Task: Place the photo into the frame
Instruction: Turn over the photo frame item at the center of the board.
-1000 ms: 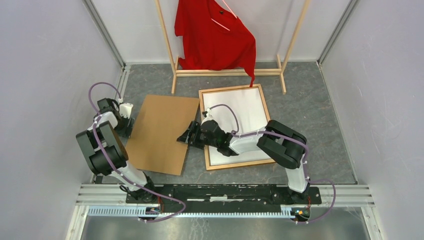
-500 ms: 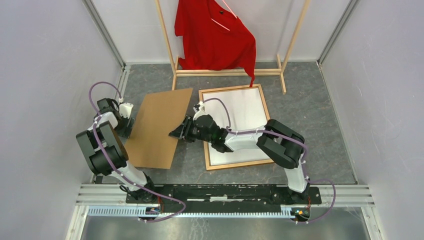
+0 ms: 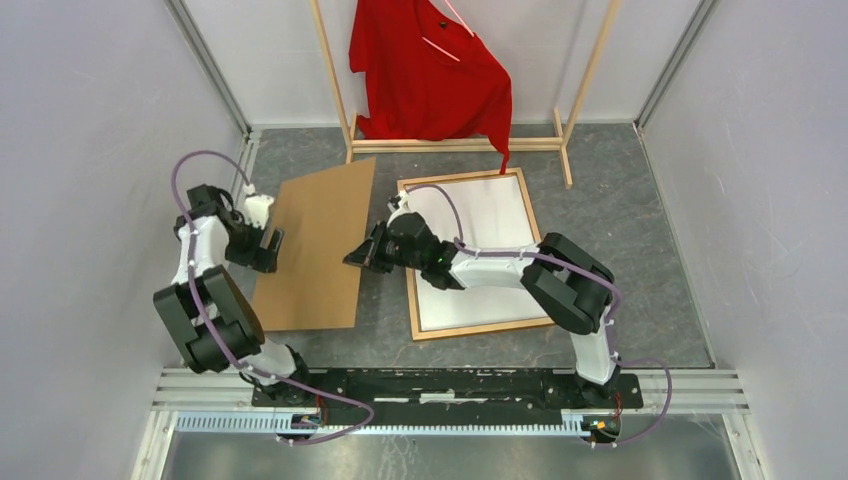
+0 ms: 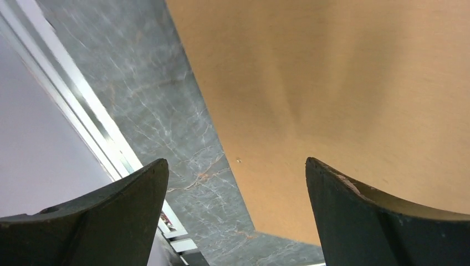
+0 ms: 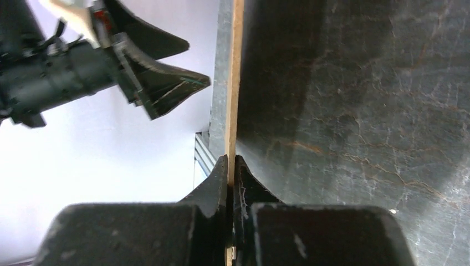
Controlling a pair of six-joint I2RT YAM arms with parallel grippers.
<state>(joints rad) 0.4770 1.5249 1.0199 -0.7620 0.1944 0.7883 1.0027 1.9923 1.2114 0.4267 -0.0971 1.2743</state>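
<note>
Two flat rectangles sat near each other on your grey marbled surface (image 3: 620, 250): the thin, matte brown board (image 3: 315, 250) and the orange-brown wooden frame (image 3: 480, 327). The photo (image 3: 500, 215) lay inside the frame, plain white back up. Your right fingers (image 5: 217, 185) were pressed together on the board's thin right edge, pinching it. Your left fingers (image 3: 270, 247) stood spread wide at its left edge. Since a second earlier, the board had swung away from the frame and tilted, the right fingers had closed, and the left had widened.
</note>
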